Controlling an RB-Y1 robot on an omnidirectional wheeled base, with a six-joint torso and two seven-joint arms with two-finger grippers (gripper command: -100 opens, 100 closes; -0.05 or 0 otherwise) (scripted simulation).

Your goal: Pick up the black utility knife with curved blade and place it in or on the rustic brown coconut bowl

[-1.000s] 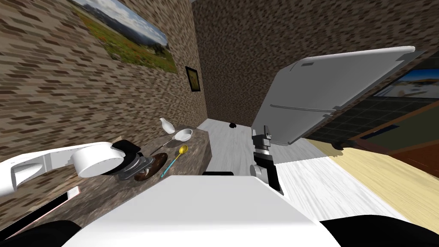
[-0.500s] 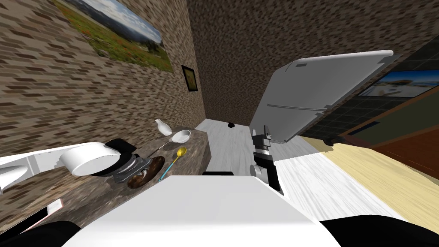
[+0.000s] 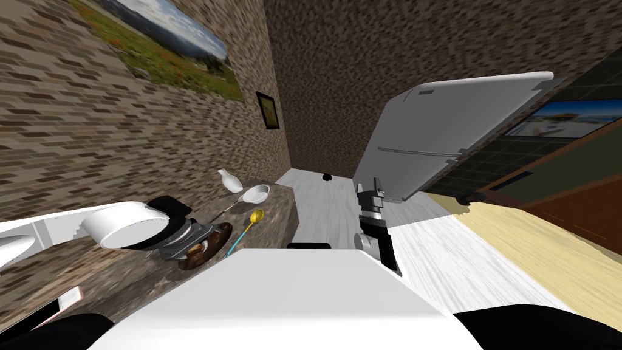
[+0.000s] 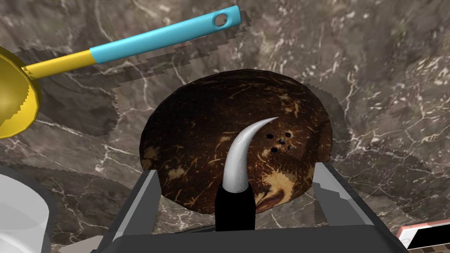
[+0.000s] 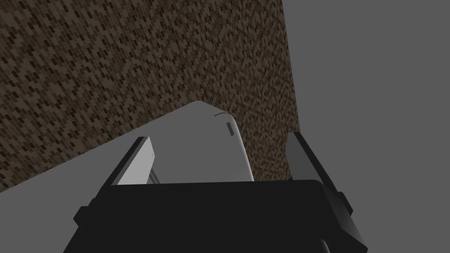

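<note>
Left tool point(image 4: 236, 170) over bowl point(image 4: 193, 127), knife point(image 4: 235, 206) between

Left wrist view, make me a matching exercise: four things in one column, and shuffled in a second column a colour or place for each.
1. knife
2. bowl
3. spoon
4. phone

a. blue handle, yellow scoop
b. between the open fingers of the left gripper, touching neither
c. pink edge, black screen
d. dark brown, round

Pairs: 1-b, 2-d, 3-a, 4-c.
</note>
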